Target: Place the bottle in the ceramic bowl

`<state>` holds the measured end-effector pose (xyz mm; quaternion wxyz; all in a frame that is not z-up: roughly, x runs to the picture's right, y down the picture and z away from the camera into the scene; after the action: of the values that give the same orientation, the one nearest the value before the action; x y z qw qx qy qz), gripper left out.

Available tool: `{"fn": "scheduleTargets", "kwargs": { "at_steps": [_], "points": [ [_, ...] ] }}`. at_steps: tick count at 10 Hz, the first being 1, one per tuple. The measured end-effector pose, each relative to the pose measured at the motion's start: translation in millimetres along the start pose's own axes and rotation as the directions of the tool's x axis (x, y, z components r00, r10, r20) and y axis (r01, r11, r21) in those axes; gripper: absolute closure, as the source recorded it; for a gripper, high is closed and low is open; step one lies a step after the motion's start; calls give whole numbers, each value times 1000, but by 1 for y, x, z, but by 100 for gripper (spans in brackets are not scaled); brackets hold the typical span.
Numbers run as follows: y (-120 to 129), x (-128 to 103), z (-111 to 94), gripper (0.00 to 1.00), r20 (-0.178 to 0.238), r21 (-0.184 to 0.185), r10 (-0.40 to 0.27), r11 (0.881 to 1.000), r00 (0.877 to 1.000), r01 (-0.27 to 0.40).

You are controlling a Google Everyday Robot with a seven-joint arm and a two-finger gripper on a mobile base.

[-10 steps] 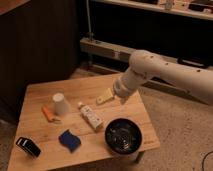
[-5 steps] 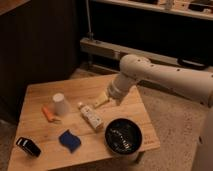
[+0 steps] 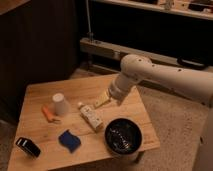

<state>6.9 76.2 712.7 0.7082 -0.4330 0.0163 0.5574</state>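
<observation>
Clerk: Item one, the bottle [image 3: 91, 118]: slim, white, smooth plastic by the look of it, with a narrow cap and dark label marks. It is lying on its side on the wooden bench [image 3: 40, 95]. Its cap is pointing toward the white paper cup [image 3: 61, 104] and its base toward the ceramic bowl [image 3: 123, 136], close to the rim.

Checker: So it is not in the bowl?

Clerk: No, that step is looking not yet done. The bowl is sitting near the bench's front right corner. It is round, shallow, glossy black and ringed inside.

Checker: And the tool?

Clerk: The tool [image 3: 102, 99], yellowish at its tip, is hanging from the rounded white arm [image 3: 145, 75], near the bottle and just behind its middle. It is probably lining up to take the narrow body crosswise. Whether it is open or closed cannot be told.

Checker: Sundries?

Clerk: An orange object [image 3: 48, 113] is lying beside the cup. A wavy blue sponge [image 3: 69, 140] and a small black item [image 3: 27, 147] are lying toward the front.
</observation>
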Motion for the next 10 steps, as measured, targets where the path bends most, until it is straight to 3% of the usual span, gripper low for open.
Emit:
{"fn": "scheduleTargets", "kwargs": {
  "at_steps": [3, 5, 8, 10],
  "points": [
    [2, 5, 37, 20, 28, -56, -92, 994, 995, 93],
    [15, 5, 52, 20, 39, -84, -173, 981, 984, 176],
    [43, -4, 78, 20, 26, -75, -303, 950, 953, 304],
    [45, -8, 101, 20, 16, -52, -353, 934, 936, 353]
  ]
}}
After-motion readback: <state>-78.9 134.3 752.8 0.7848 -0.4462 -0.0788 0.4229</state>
